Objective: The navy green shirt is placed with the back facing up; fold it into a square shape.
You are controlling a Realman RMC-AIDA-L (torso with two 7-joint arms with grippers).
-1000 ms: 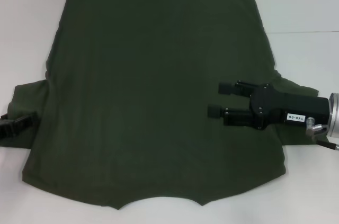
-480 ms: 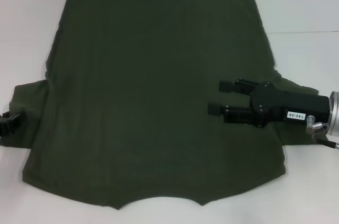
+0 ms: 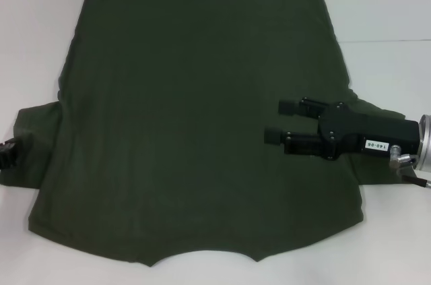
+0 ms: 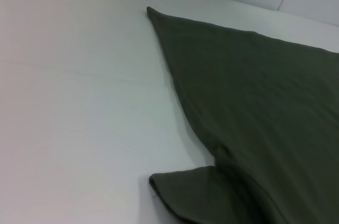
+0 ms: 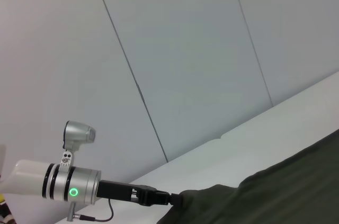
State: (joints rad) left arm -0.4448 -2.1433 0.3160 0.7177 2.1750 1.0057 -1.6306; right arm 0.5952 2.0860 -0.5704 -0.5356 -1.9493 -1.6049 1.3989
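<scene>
The navy green shirt lies spread flat on the white table, plain back up, its collar notch at the near edge. My right gripper hovers over the shirt's right side beside the right sleeve. It is open, its fingers point left, and nothing is between them. Only a sliver of my left gripper shows at the far left edge, next to the left sleeve. In the left wrist view I see that sleeve and the shirt's side edge. From the right wrist view the left gripper appears far off at the sleeve's end.
White table shows bare on both sides of the shirt and along the near edge. A pale panelled wall stands behind the table. The right arm's silver wrist reaches in from the right edge.
The left gripper has closed at the sleeve's end, almost out of the head view. The right gripper has barely shifted.
</scene>
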